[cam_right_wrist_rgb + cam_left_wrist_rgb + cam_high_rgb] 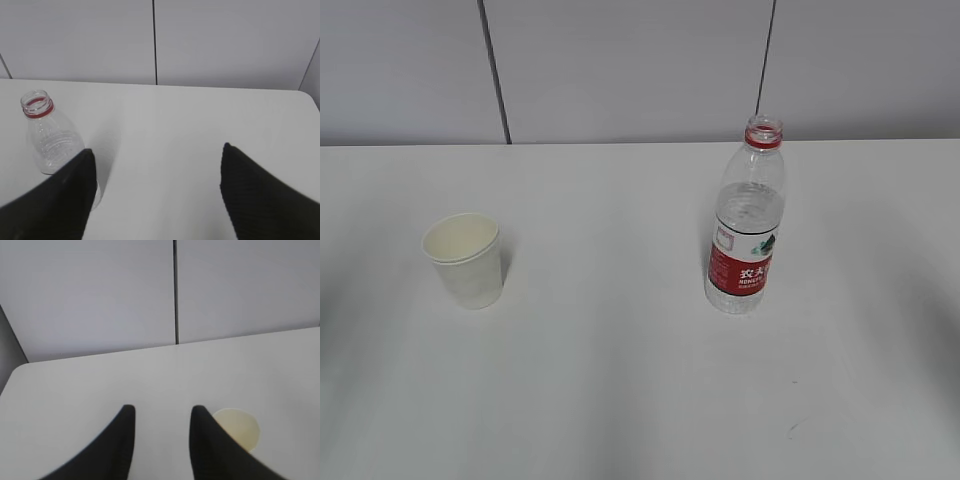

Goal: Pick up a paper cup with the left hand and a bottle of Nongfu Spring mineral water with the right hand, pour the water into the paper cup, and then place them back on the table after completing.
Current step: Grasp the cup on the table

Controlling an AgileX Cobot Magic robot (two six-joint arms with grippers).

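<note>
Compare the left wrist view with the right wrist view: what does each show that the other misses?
Only the left wrist view shows the paper cup, partly behind one finger of the open left claw. Only the right wrist view shows the uncapped bottle, left of the wider-open right claw. Both share the white table and grey panelled wall; neither claw holds anything.

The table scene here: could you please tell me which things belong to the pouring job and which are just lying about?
Belonging to the job:
- paper cup, upright, empty
- water bottle, upright, uncapped
- left gripper, open, holding nothing
- right gripper, open, holding nothing
- table

Just lying about:
- nothing else on the table that these views show
</note>
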